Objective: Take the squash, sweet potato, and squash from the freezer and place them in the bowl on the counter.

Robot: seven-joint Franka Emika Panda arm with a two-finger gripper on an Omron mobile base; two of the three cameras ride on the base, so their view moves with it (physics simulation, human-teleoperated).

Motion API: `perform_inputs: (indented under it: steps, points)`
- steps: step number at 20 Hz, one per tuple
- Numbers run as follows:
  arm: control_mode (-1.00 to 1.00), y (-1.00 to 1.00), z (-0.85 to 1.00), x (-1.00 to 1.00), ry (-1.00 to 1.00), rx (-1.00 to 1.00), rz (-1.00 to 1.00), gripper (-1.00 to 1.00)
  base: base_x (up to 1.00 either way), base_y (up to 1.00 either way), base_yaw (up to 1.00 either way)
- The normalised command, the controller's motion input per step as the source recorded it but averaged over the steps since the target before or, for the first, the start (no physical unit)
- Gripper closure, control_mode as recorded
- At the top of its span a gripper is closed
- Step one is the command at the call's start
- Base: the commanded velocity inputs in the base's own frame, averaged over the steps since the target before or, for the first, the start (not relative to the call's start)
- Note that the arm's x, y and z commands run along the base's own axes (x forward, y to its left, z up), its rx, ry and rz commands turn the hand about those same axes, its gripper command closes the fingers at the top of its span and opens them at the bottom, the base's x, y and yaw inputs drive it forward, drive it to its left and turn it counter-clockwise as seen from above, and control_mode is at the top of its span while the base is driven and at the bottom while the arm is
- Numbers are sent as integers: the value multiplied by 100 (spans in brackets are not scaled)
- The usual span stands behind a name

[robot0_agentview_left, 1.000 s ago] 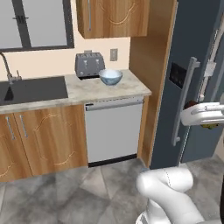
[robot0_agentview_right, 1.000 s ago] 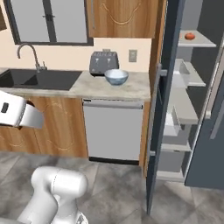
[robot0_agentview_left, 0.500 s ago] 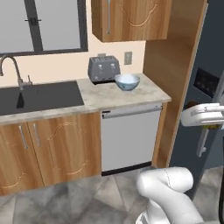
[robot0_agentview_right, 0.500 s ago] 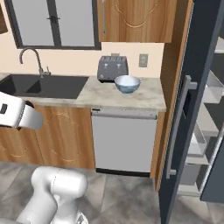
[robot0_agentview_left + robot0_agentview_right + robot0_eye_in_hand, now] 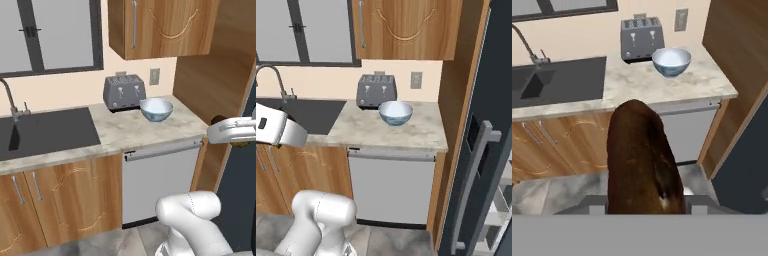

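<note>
So the hand (image 5: 646, 212) is clamped on a long dark brown sweet potato (image 5: 643, 160), which sticks up from the bottom of the hand view. Past its tip sits the bowl (image 5: 671, 61), upright and empty-looking, on the marbled surface (image 5: 662, 85) just in front of a grey toaster (image 5: 641, 38). A black sink (image 5: 45, 132) lies left of it, with a tap (image 5: 10, 100) behind. A white appliance front (image 5: 391, 187) sits under the bowl. On the right base view, the freezer (image 5: 491, 150) door and its grey handle (image 5: 473, 185) stand at the right edge.

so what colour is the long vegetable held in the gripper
Dark brown with a few paler flecks; the long vegetable shows best in the hand view.
</note>
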Motion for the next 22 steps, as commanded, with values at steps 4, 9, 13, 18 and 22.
perform_inputs:
  steps: [4,9,13,18,22]
  points:
    - [100,0,0,0,0,0,0,100,82,-8,-5]
    - [100,0,0,0,0,0,0,100,79,-9,-4]
    - [100,0,0,0,0,0,0,100,61,-17,0]
    - [100,0,0,0,0,0,0,100,38,-32,2]
    - [100,0,0,0,0,0,0,100,0,-65,6]
